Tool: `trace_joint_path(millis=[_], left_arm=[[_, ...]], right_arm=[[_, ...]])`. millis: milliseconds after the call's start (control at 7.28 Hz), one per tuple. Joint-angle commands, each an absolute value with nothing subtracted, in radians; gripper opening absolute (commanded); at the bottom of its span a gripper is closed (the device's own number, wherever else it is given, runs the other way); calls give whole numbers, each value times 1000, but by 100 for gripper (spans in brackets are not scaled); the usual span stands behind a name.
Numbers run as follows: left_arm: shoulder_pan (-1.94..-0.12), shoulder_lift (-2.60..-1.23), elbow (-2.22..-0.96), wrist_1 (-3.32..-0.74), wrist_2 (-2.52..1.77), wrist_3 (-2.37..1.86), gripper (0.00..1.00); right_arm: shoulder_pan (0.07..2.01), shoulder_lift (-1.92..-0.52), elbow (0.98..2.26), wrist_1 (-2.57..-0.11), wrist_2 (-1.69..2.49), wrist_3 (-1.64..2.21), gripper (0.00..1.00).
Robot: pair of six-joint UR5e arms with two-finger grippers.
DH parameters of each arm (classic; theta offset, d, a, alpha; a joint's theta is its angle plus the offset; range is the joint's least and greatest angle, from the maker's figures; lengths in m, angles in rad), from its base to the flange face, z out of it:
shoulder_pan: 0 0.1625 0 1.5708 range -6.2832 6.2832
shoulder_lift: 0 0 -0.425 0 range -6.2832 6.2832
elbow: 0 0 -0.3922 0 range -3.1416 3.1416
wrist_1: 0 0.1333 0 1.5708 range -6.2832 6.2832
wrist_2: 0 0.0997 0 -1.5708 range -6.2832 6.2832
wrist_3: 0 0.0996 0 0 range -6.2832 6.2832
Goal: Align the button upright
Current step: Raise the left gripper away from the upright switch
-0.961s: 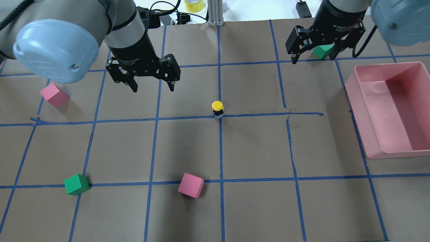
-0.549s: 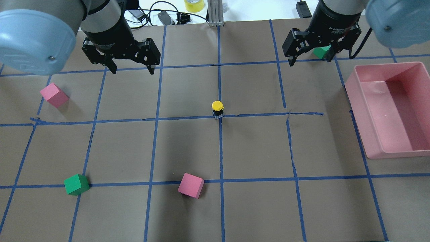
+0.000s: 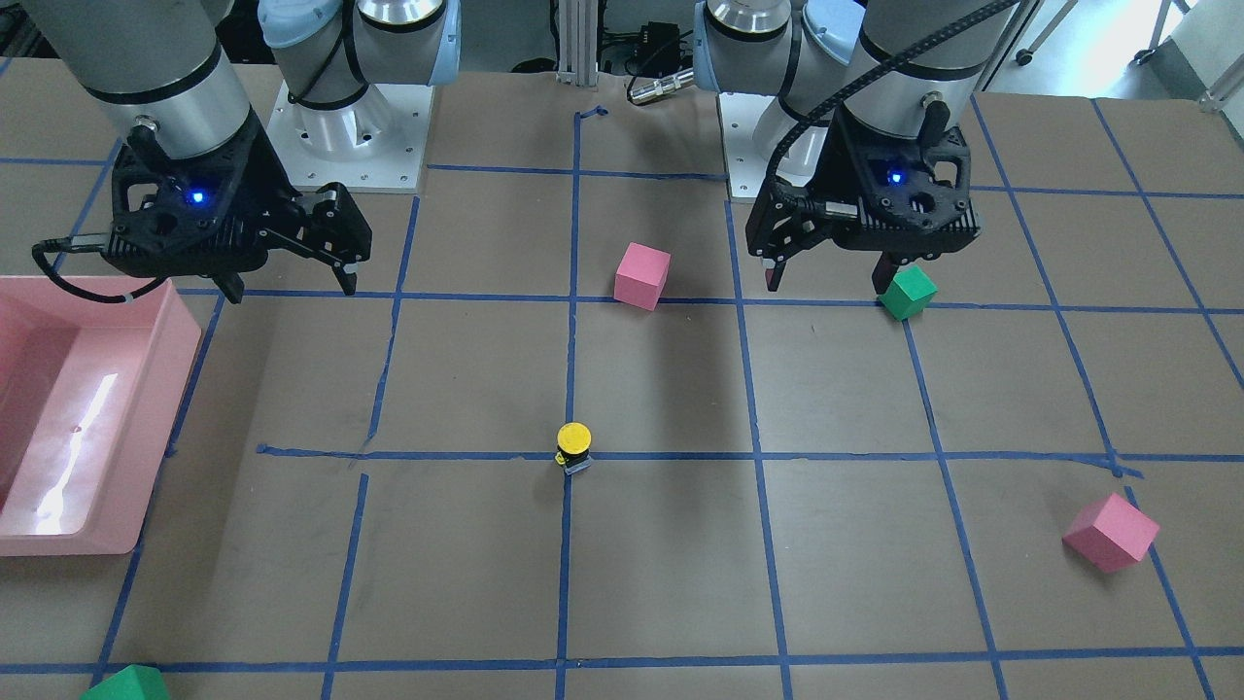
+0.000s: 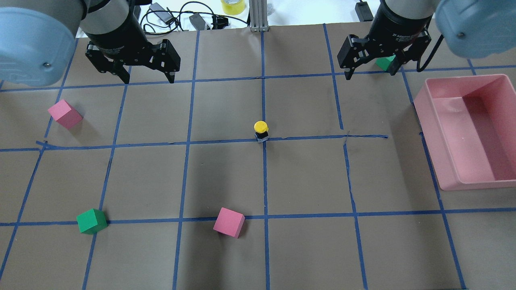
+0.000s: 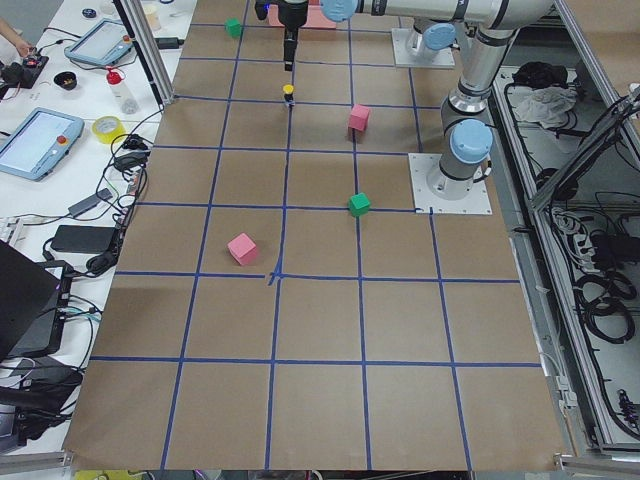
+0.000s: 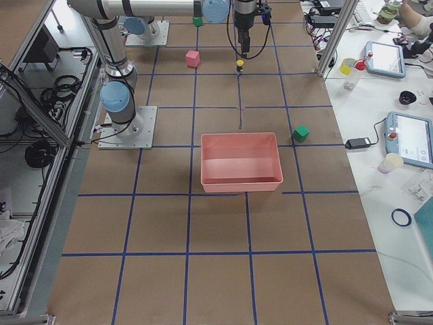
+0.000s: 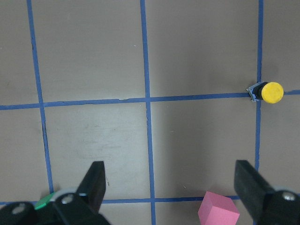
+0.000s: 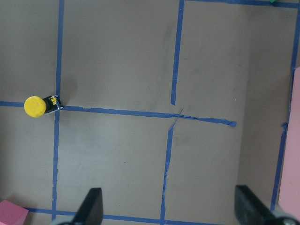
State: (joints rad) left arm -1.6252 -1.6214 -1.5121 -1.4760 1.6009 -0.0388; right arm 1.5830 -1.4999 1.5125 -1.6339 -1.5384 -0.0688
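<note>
Where blue tape crosses brown paper, button stands.

The small push-button switch with a round yellow cap and dark boxy base stands upright. It sits at a crossing of blue tape lines near the table's middle, untouched by anything.

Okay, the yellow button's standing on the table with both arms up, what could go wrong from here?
1. The button stands on a small base under a wider cap, so a brush from the left end effector or right end effector, both open, would probably tip it.
2. Its base sits on a crossing of tape lines, which might leave it unsteady.
</note>
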Motion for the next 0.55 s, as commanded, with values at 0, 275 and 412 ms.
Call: trace_joint_path(millis=[0, 275, 412], left_arm=[[-1614, -1623, -1506, -1476, 1598, -34, 100], [-1603, -1620, -1514, -1477, 1592, -14, 100], [-1603, -1618, -1511, -1476, 1591, -14, 100]], right_arm=[[1582, -1497, 1514, -1634, -1540, -69, 100], [1578, -1489, 1535, -1640, -1552, -66, 100], [1577, -1486, 1540, -1629, -1552, -66, 100]])
